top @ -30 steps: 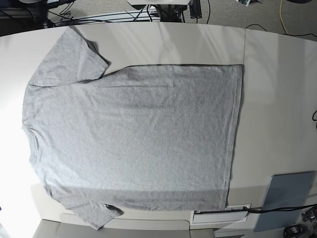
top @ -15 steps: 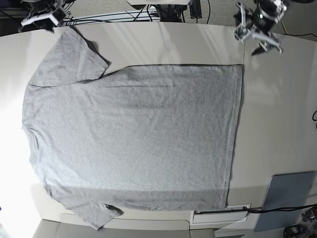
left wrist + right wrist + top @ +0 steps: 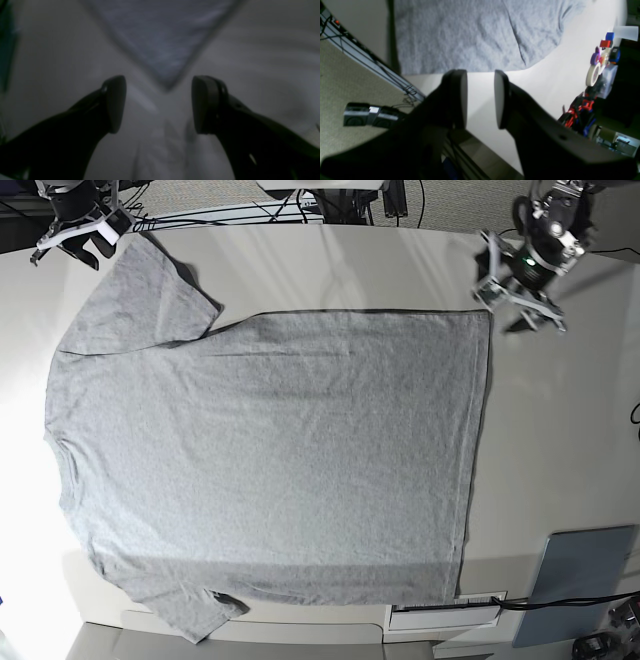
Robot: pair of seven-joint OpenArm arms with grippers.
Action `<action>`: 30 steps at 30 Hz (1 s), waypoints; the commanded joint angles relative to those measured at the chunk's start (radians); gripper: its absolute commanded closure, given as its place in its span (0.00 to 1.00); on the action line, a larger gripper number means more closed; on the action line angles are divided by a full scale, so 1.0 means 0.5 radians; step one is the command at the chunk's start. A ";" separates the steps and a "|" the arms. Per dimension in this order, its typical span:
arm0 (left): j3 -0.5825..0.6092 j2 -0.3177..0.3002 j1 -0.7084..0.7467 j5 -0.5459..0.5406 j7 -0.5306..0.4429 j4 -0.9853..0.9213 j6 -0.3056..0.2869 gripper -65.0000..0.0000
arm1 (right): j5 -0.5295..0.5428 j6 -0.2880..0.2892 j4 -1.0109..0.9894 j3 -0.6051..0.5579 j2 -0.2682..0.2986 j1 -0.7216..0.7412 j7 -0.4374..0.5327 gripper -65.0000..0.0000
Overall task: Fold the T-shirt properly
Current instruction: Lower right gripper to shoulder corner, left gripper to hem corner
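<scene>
The heather-grey T-shirt (image 3: 270, 460) lies flat on the table, plain side up, collar to the left, hem to the right. My left gripper (image 3: 515, 310) is open and empty, just off the hem's far corner. In the left wrist view that blurred corner (image 3: 165, 37) points between the open fingers of the gripper (image 3: 160, 105), not touched. My right gripper (image 3: 70, 250) is open and empty at the far sleeve's outer edge. In the right wrist view the sleeve (image 3: 470, 32) lies just beyond the gripper (image 3: 480, 98).
A grey-blue flat panel (image 3: 585, 575) lies at the front right. A white labelled strip (image 3: 445, 615) sits at the table's front edge. Tape rolls and small coloured parts (image 3: 600, 62) lie beside the right gripper. Cables and a power strip (image 3: 367, 117) are on the floor behind.
Both arms came into the base view from the far side. The left gripper has dropped toward the hem's far corner. The right gripper has moved slightly up by the far sleeve.
</scene>
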 commanded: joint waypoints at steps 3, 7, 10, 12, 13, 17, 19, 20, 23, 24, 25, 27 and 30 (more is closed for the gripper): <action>0.111 -0.024 -0.060 0.035 -0.029 0.018 0.095 0.36 | -0.011 -0.028 0.026 0.017 0.014 -0.004 0.018 0.71; 0.236 -0.023 -0.162 0.037 -0.031 -0.098 0.126 0.36 | -0.011 -0.029 0.026 0.017 0.014 0.002 0.019 0.71; 0.311 -0.024 -0.267 0.079 -0.029 -0.246 0.178 0.36 | -0.011 -0.029 0.026 0.017 0.014 0.005 0.019 0.71; 0.336 -0.024 -0.318 0.105 -0.031 -0.333 0.219 0.36 | -0.011 -0.029 0.026 0.017 0.014 0.005 0.019 0.71; 0.344 -0.024 -0.340 0.105 -0.031 -0.369 0.222 0.36 | -0.012 -0.031 0.026 0.017 0.014 0.006 0.021 0.71; 0.344 -0.024 -0.423 0.110 -0.037 -0.485 0.214 0.36 | -0.021 -0.124 0.026 0.017 0.014 0.007 0.046 0.71; 0.344 -0.023 -0.452 0.133 -0.039 -0.531 0.214 0.36 | -0.067 -0.225 0.026 0.017 0.014 0.007 0.056 0.71; 0.344 -0.023 -0.464 0.137 -0.040 -0.551 0.213 0.36 | -0.088 -0.270 0.026 0.017 0.014 0.007 0.056 0.71; 0.344 -0.024 -0.472 0.143 -0.069 -0.581 0.211 0.37 | -0.147 -0.344 0.026 0.017 0.014 0.007 0.060 0.71; 0.344 -0.024 -0.471 0.143 -0.089 -0.581 0.171 0.40 | -0.169 -0.343 0.026 0.017 0.014 0.008 0.060 0.71; 0.344 -0.024 -0.472 0.143 -0.107 -0.581 0.098 0.45 | -0.184 -0.341 0.026 0.017 0.014 0.011 0.059 0.71; 0.344 -0.023 -0.472 0.180 -0.161 -0.581 -0.061 0.62 | -0.182 -0.341 0.026 0.017 0.014 0.011 0.056 0.71; 0.344 -0.024 -0.471 0.266 -0.208 -0.581 -0.200 0.97 | -0.182 -0.338 0.026 0.017 0.015 0.011 0.051 0.72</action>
